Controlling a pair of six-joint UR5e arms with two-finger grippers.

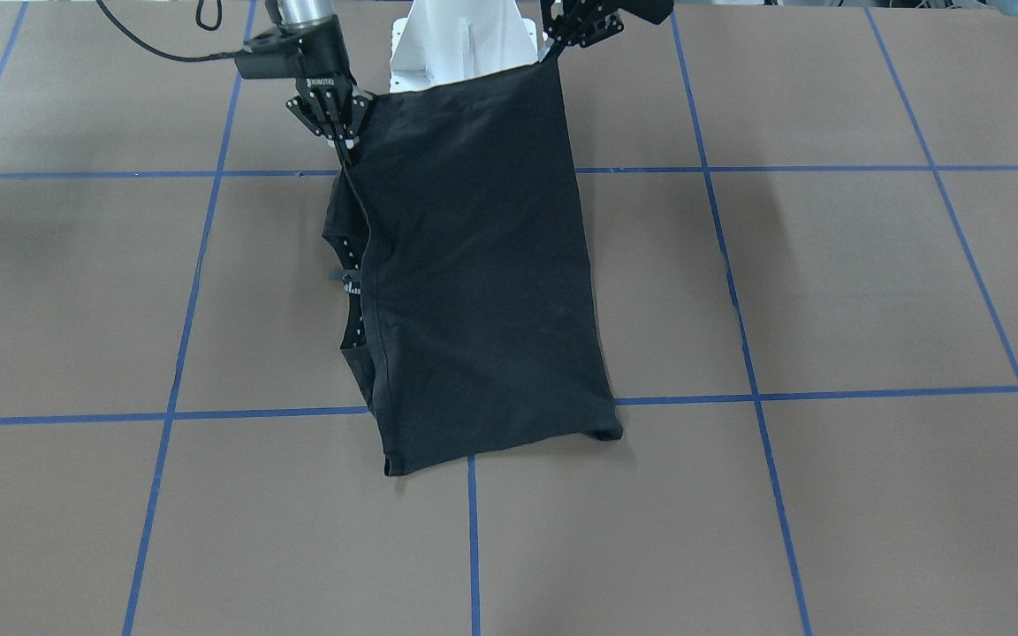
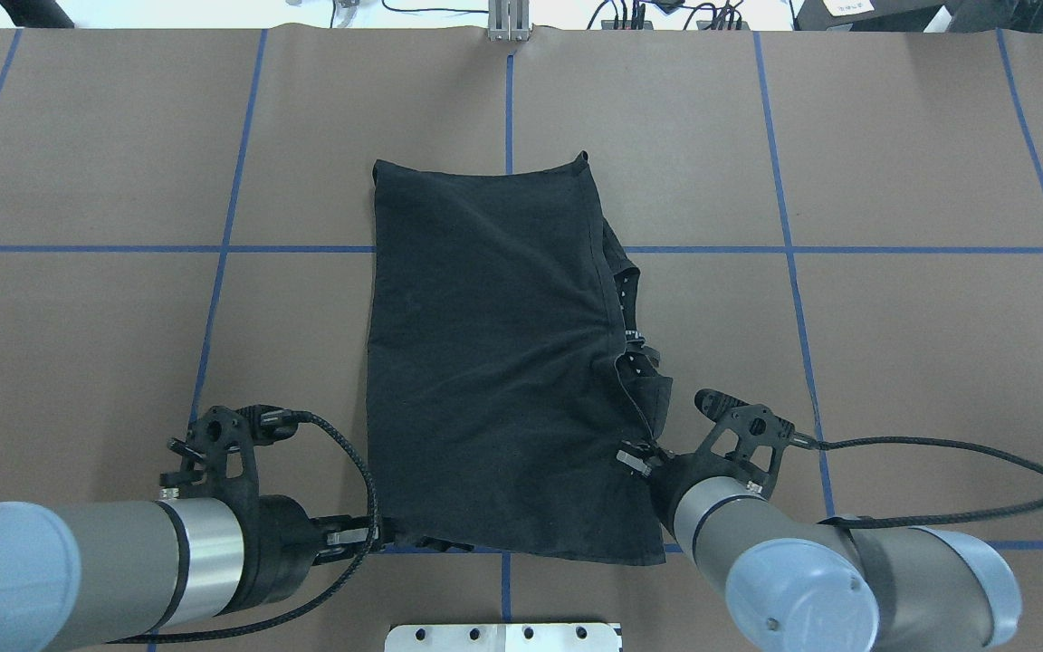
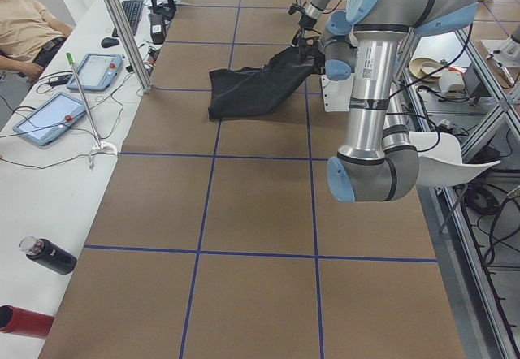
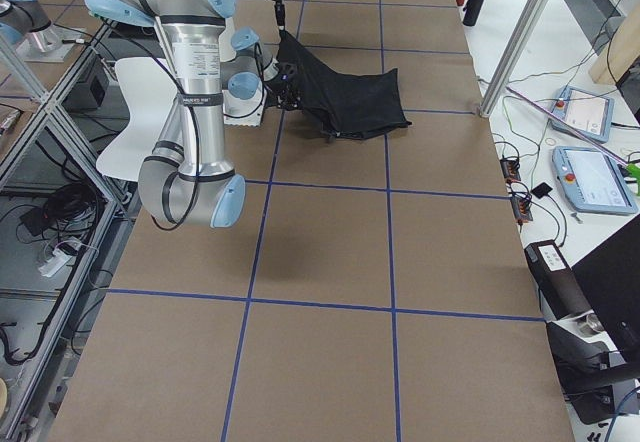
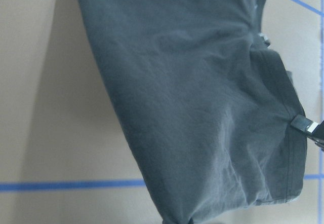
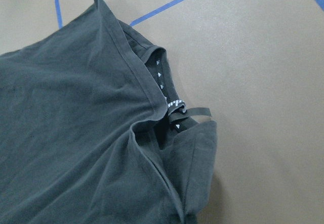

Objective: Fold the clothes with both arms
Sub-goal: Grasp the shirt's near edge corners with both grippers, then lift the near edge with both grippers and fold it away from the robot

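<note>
The shirt [image 2: 485,362] is held by its near end, one corner clenched in the left hand [image 2: 377,536], the side edge short of the other corner in the right hand [image 2: 637,459]. Its long axis is directed straight away from both hands, the far end being borne by the worktop [image 2: 893,362]; a forward fold is indicated.

T-shirt [image 2: 485,362] on table [image 2: 893,362], btwn L gripper [image 2: 375,536], R gripper [image 2: 639,457]
</note>
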